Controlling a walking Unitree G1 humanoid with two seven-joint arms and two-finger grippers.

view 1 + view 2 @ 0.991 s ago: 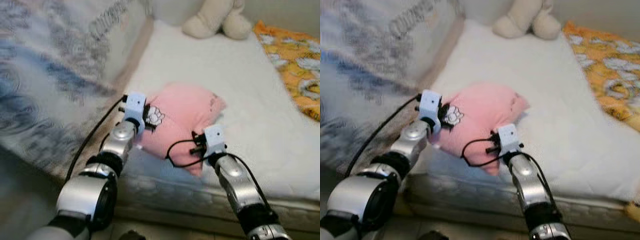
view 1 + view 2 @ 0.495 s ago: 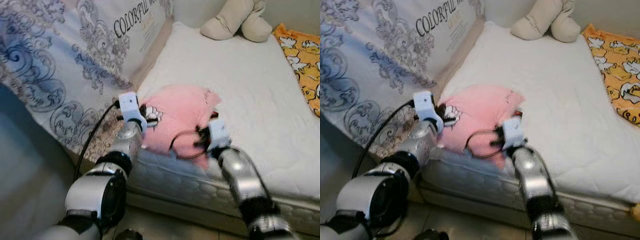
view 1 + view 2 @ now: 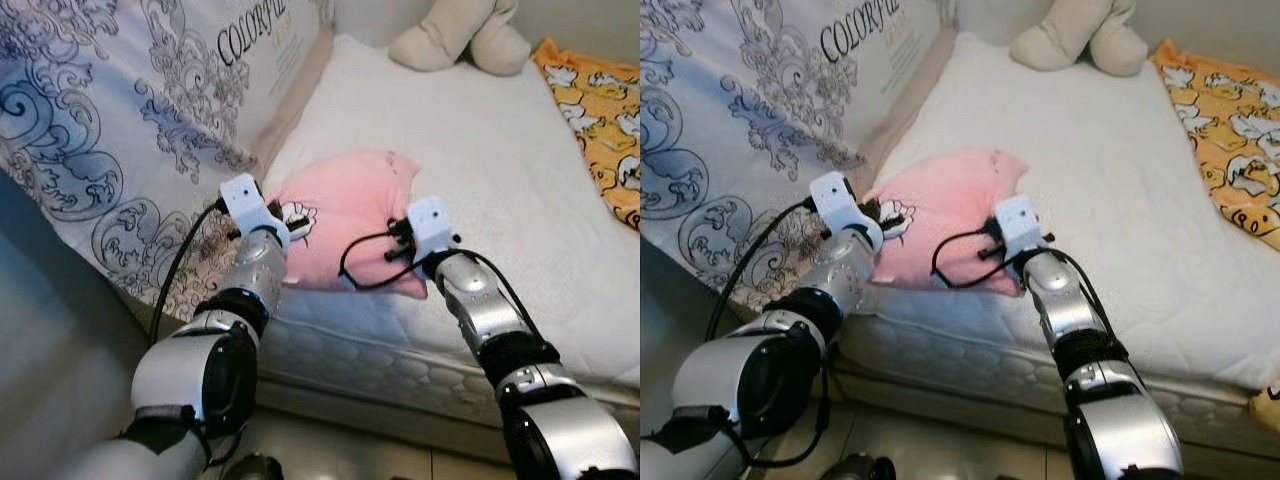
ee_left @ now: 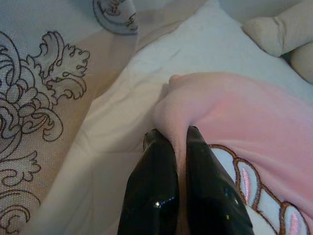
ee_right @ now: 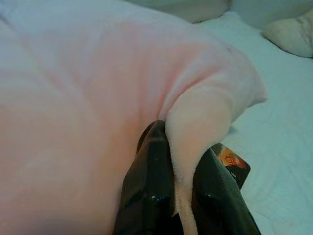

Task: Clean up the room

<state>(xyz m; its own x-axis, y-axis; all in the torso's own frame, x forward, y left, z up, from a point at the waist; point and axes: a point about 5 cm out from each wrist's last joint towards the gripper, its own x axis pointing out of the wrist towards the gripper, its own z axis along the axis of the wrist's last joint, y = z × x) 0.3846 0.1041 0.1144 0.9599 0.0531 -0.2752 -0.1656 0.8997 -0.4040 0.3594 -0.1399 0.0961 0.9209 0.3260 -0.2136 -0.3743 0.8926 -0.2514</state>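
Observation:
A pink plush pillow (image 3: 345, 215) with a white cartoon patch lies near the front edge of the white mattress (image 3: 480, 160). Both of my grippers hold it. At the pillow's left edge sits my left gripper (image 3: 285, 222); in the left wrist view its black fingers (image 4: 156, 191) pinch a fold of the pink fabric (image 4: 244, 112). At the pillow's right front corner, my right gripper (image 3: 400, 240) is shut on a flap of the pillow (image 5: 198, 122), with a small tag (image 5: 231, 160) beside the fingers (image 5: 149, 191).
A beige plush toy (image 3: 460, 40) sits at the far end of the mattress. An orange patterned blanket (image 3: 600, 110) covers the right side. A patterned white-and-blue mattress or panel (image 3: 130, 130) leans along the left. Tiled floor lies below the bed.
The camera has shifted a little. My two grippers have carried the pink pillow slightly further onto the mattress, and the right gripper now sits further in over the mattress.

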